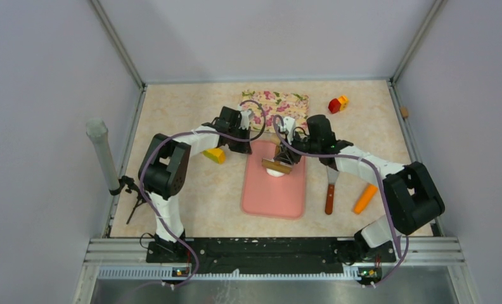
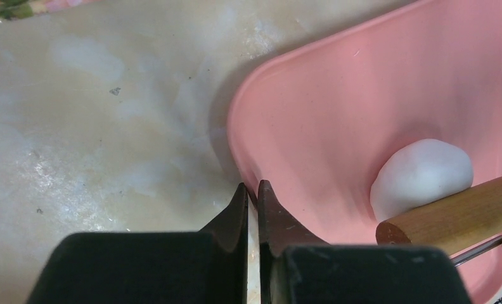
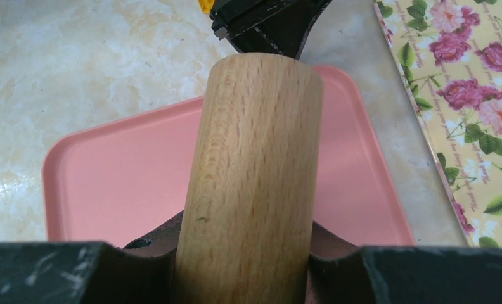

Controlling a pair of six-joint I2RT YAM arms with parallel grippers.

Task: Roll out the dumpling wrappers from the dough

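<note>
At 9 o'clock on the table stands a tall grey round post (image 1: pixel 101 152). A small yellow block (image 1: pixel 215 155) lies near the left gripper (image 2: pixel 251 188). That gripper's fingers are pressed together on the rim of the flat pink plastic tray (image 1: pixel 274 199), at the tray's 11 o'clock corner.

The pink tray sits in the middle of the table. In it is one thing: the dough (image 2: pixel 423 174), a soft white lump, at 12 o'clock inside the tray. A round wooden rolling pin (image 3: pixel 251 177) is held above the dough and does not touch it. The right gripper (image 3: pixel 248 253) pinches this pin from both sides.

At 12 o'clock on the table, just past the tray, lies a flat yellow sheet with pink flowers (image 1: pixel 277 101). At 1 o'clock is a red and yellow toy (image 1: pixel 337 104). Right of the tray, at 3 o'clock, lies a scraper with a brown wooden handle (image 1: pixel 329 199), and next to it an orange stick (image 1: pixel 365 198).
</note>
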